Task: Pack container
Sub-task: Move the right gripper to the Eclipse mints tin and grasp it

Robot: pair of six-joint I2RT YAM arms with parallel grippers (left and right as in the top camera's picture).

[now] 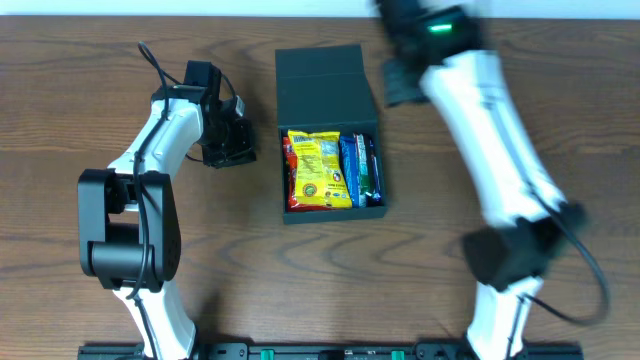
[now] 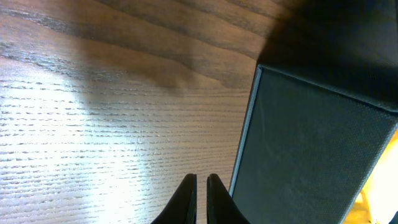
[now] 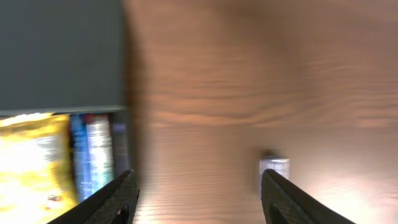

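Closest to the overhead lens, the right arm (image 1: 490, 130): white, blurred, slanting from 5 o'clock up to 1 o'clock above the table (image 1: 80, 80). At its tip the right gripper (image 3: 205, 199), shown from the wrist with black fingers (image 3: 118, 199) spread wide and only bare wood between them. At 9 o'clock in that wrist view, a corner of the open box and its packets; at 3 o'clock, near the far finger, a small pale square thing (image 3: 273, 169), too blurred to name. In the middle of the table, the container (image 1: 330, 215): dark teal-green, open, its lid (image 1: 325, 85) folded back toward 12 o'clock, with the right arm's dark end just beside the lid at 3 o'clock. Inside, a yellow packet (image 1: 318, 170) on the 9 o'clock side and blue packets (image 1: 352, 170) side by side toward 3 o'clock, all running lengthwise from 12 to 6. At 9 o'clock of the container, near it but apart, the left gripper (image 2: 200, 199): fingertips pressed almost together with only a sliver of gap, pinching nothing, over bare wood, a dark teal panel of the container at 3 o'clock of the tips. Behind it the left arm (image 1: 160, 150), white and black, bent up from a base at 7 o'clock.
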